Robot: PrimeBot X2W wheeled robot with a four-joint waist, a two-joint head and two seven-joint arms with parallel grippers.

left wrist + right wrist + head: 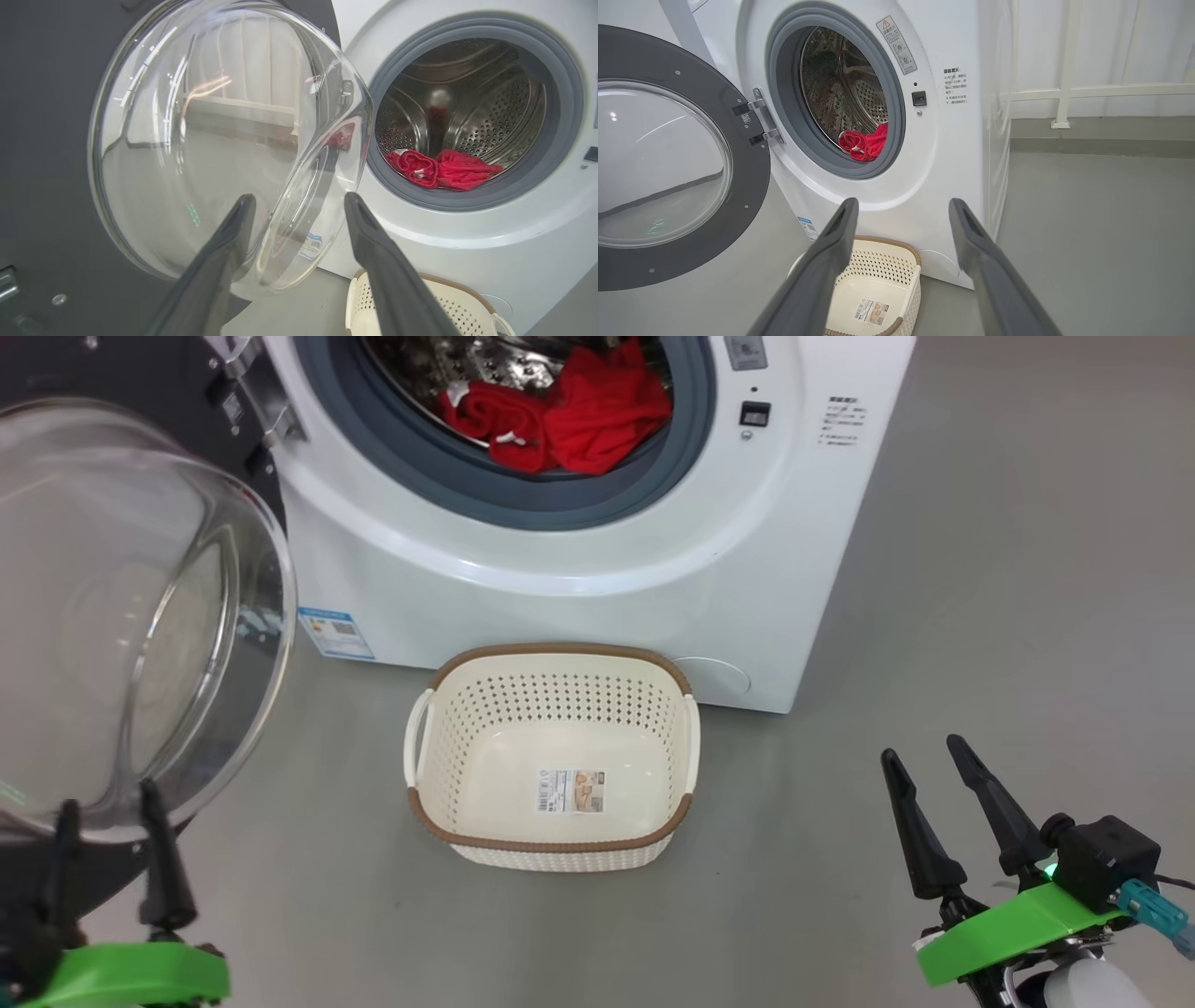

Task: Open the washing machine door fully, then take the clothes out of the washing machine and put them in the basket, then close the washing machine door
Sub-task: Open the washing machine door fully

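Note:
The washing machine [597, 569] stands ahead with its door [131, 616] swung wide open to the left, glass bowl bulging toward me. Red clothes [579, 420] lie in the steel drum, also seen as the clothes [441, 169] and clothes [865, 143]. The cream basket [553, 756] sits empty on the floor in front of the machine. My left gripper [107, 812] is open just below the door's glass bowl [224, 140], holding nothing. My right gripper [929, 756] is open at the lower right, clear of everything.
Grey floor [980, 616] spreads to the right of the machine. A white railing [1064, 88] and curtain run behind it in the right wrist view. The open door takes up the room at the left.

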